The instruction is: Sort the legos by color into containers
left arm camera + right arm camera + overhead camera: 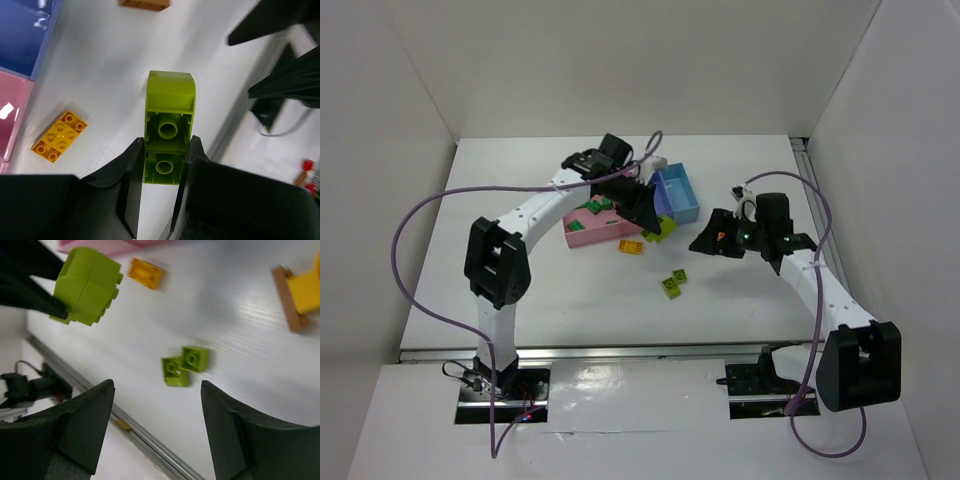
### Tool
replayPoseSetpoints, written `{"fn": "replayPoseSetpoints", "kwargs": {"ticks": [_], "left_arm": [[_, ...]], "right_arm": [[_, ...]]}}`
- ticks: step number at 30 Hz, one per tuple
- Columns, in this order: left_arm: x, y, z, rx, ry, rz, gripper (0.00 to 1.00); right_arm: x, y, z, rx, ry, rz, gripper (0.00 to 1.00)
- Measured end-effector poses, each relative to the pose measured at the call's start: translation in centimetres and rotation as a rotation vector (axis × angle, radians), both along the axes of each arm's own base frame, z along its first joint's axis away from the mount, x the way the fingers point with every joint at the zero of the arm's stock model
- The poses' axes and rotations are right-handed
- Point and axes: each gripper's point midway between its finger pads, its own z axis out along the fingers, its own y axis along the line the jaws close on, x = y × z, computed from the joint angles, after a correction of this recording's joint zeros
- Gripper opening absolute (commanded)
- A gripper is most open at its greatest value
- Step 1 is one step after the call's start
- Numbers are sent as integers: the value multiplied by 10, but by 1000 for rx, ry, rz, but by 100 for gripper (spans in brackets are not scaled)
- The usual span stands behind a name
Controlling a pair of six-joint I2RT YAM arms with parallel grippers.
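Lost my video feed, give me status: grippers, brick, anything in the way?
Left gripper shut on lime-green brick. Right gripper open, empty. Orange-yellow brick loose on table, apart from both.

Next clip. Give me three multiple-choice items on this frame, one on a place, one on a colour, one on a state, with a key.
1. The yellow brick lies: A on the table B in a pink bin C in the blue bin
2. The left gripper holds a brick that is: A orange B lime C blue
3. The right gripper is: A open, empty B shut on a brick C shut, empty
Key: 1 A, bare table lies around it; 2 B, a lime brick sits between the fingers; 3 A, its fingers stand wide apart, nothing between.
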Motion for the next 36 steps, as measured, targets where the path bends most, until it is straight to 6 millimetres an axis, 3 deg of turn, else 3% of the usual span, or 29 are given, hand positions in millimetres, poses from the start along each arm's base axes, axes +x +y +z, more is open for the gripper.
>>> {"fn": "replayPoseSetpoints", "kwargs": {"ticks": [4, 8, 15, 17, 23, 28, 32, 36], "left_arm": [[0, 12, 24, -169, 70, -52, 0], [-18, 10, 33, -264, 150, -118, 0], [-35, 2, 56, -401, 201, -220, 0], [-37, 1, 60, -421, 207, -234, 0], [-31, 6, 60, -430, 197, -223, 0], [-25, 9, 65, -457, 198, -211, 0], [-20, 10, 69, -470, 203, -197, 0], [-15, 11, 70, -477, 199, -181, 0]], "right_arm": [[3, 20, 37, 107, -110, 127, 84], [7, 34, 67, 188, -200, 224, 86], [23, 61, 85, 241, -233, 346, 85], [25, 66, 78, 244, -217, 360, 80], [22, 84, 83, 292, -216, 430, 50], [25, 89, 92, 322, -240, 437, 48], [28, 90, 95, 334, -251, 429, 31], [32, 90, 96, 334, -260, 416, 22]]}}
